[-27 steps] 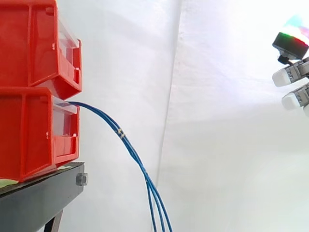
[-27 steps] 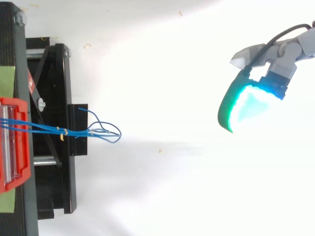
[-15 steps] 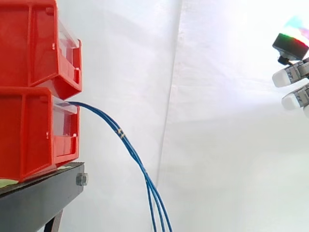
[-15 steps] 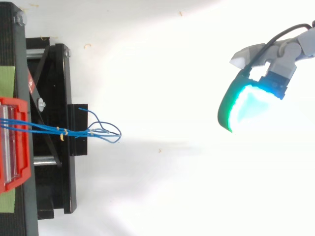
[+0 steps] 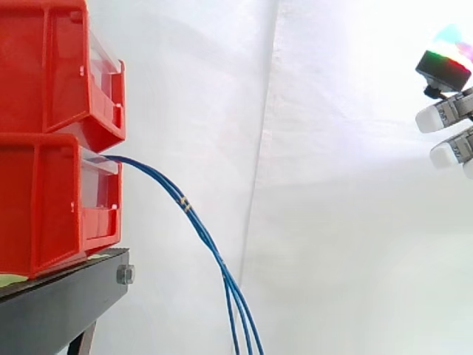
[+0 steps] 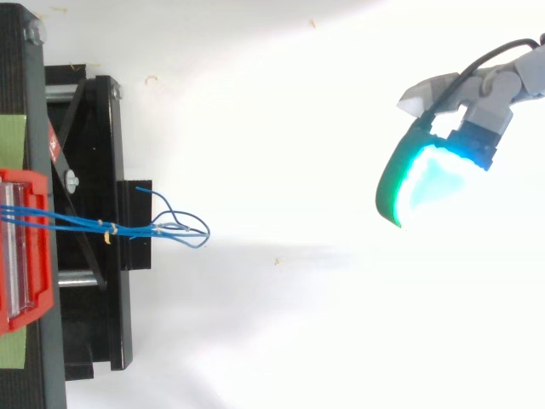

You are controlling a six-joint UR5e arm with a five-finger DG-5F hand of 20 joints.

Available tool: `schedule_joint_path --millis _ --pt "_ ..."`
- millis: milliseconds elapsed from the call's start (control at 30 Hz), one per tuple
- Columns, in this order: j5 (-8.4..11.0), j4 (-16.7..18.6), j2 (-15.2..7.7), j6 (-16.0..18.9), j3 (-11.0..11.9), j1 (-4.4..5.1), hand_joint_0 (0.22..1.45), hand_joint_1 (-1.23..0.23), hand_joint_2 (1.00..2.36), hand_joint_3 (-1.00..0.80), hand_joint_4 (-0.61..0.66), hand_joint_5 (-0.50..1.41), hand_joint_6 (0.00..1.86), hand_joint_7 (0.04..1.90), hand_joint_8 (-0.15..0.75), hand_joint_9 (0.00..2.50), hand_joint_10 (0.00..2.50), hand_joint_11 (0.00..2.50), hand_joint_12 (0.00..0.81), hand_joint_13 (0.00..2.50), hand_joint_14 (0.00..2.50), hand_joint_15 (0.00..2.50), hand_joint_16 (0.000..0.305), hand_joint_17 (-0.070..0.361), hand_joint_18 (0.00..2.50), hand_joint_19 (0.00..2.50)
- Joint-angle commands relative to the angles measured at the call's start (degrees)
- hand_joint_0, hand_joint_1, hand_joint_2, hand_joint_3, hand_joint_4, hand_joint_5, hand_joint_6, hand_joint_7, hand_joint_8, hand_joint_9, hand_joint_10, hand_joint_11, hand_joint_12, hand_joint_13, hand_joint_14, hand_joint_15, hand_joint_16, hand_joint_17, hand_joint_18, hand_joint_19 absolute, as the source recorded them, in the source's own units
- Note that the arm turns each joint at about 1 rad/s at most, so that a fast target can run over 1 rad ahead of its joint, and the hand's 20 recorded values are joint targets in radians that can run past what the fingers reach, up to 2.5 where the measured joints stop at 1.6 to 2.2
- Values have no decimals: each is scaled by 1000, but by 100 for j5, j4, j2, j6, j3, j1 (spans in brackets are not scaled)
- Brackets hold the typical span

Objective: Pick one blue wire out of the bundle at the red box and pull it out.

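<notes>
A bundle of thin blue wires (image 5: 199, 229) comes out of the lower red box (image 5: 44, 207) and droops down to the right, bound by a small pale tie (image 5: 186, 203). From above, the wires (image 6: 128, 228) run right from the box over the black stand, and their loose ends curl. My hand (image 5: 451, 111) is far to the right at the view's edge, well apart from the wires. Its pale fingertips (image 5: 446, 153) point left, relaxed, with nothing between them. In the top view a pad of the hand (image 6: 426, 175) glows cyan-green.
A second red box (image 5: 44, 66) is stacked on the lower one. Both rest on a black stand (image 5: 66, 303) at the left, in front of a white curtain (image 5: 332, 222). Open space lies between the wires and my hand.
My hand has stayed in place. The wires and boxes have not moved.
</notes>
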Motion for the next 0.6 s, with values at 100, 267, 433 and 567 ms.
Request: schedule_joint_path --millis 100,267,433,567 --pt "3 0 0 0 2 0 478 -301 1000 -490 -33 -300 501 641 137 0 0 0 316 0 0 41 48 108 0 36" --pt "11 -9 0 0 2 0 479 -312 1000 -487 -27 -300 501 656 146 0 0 0 317 0 0 37 48 107 0 33" --pt "11 -9 0 8 -7 0 480 -307 1001 -492 -14 -300 501 665 147 0 0 0 317 0 0 39 48 108 0 28" --pt "11 0 0 0 2 18 481 -309 1000 -496 11 -300 501 672 153 0 0 0 319 0 0 41 47 107 0 24"
